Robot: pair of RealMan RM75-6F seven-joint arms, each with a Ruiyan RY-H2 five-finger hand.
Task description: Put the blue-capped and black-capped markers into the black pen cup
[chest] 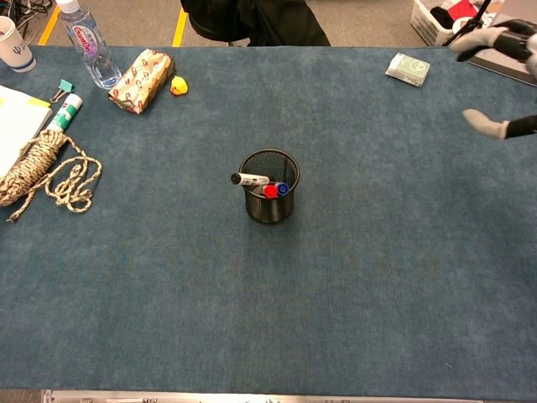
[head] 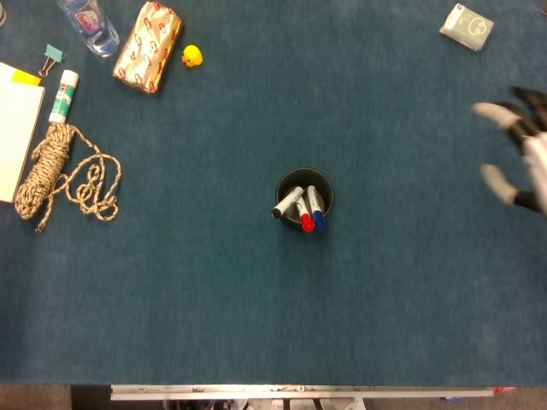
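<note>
The black mesh pen cup (head: 325, 190) (chest: 270, 210) stands in the middle of the blue table. Three markers stand in it: a black-capped marker (head: 286, 204) (chest: 248, 179) leaning over the left rim, a red-capped marker (head: 306, 222) (chest: 270, 191) and a blue-capped marker (head: 315, 208) (chest: 284, 189). My right hand (head: 521, 158) (chest: 503, 80) is far off at the right edge, blurred, fingers spread and empty. No left hand shows in either view.
At the far left lie a coiled rope (head: 51, 171), a glue stick (head: 63, 95), a binder clip (head: 53, 58) and a notepad (head: 15, 124). A wrapped box (head: 149, 46), yellow duck (head: 192, 56) and bottle (head: 90, 24) sit at the back left. A small card box (head: 467, 26) lies back right.
</note>
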